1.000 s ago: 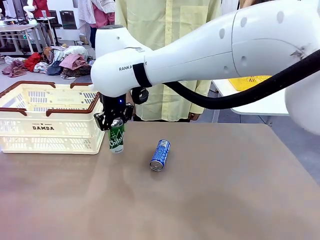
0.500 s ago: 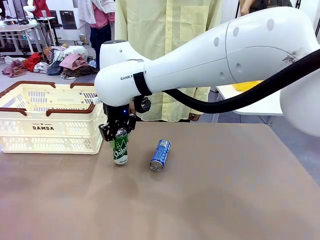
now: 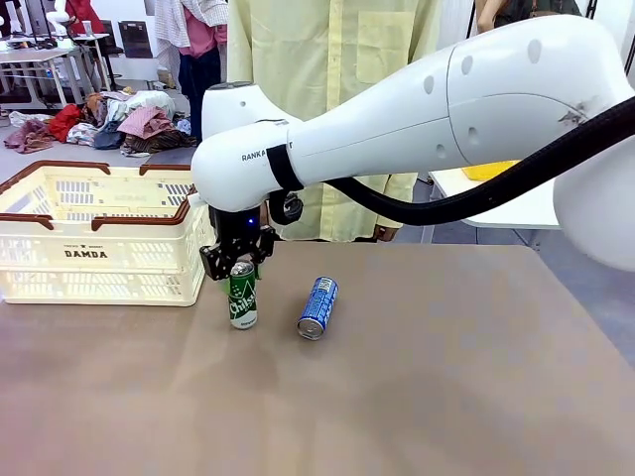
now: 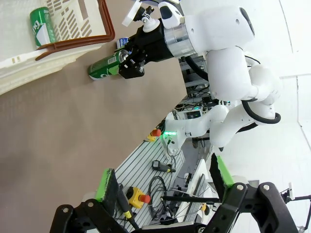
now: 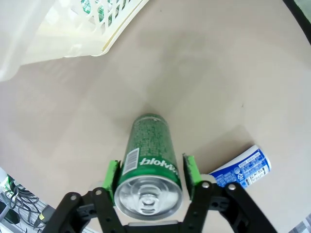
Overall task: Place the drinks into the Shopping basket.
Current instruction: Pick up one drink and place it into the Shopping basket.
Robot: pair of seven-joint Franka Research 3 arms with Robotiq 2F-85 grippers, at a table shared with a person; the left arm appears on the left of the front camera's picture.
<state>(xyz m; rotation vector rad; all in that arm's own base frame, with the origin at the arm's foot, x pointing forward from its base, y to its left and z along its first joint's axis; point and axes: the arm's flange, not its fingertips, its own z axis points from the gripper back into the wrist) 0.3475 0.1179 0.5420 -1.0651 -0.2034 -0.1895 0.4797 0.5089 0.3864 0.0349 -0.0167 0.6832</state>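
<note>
The green can (image 3: 243, 297) is a slim metal cylinder with a silver top and white lettering. It stands upright on the smooth, matte brown bench (image 3: 446, 377), just off the near corner of the Shopping basket (image 3: 119, 278). My right fingers (image 5: 112, 177) come down over it from above, one green pad on each side of its upper part. The pads sit close against the can; I cannot tell whether they press it or stand just clear.

The blue can (image 3: 317, 307), glossy with white print, lies on its side near the green one but apart from it, on the side away from the basket. The basket is cream slotted plastic with a dark brown-red rim and handles, and it is open at the top. In my left wrist view a second green can (image 4: 41, 26) lies inside it.

My left fingers (image 4: 108, 187) are spread wide with nothing between them, high above bare bench.

The bench is bare toward my side and toward the right. A person in a pale yellow shirt (image 3: 327, 59) stands at the far edge.
</note>
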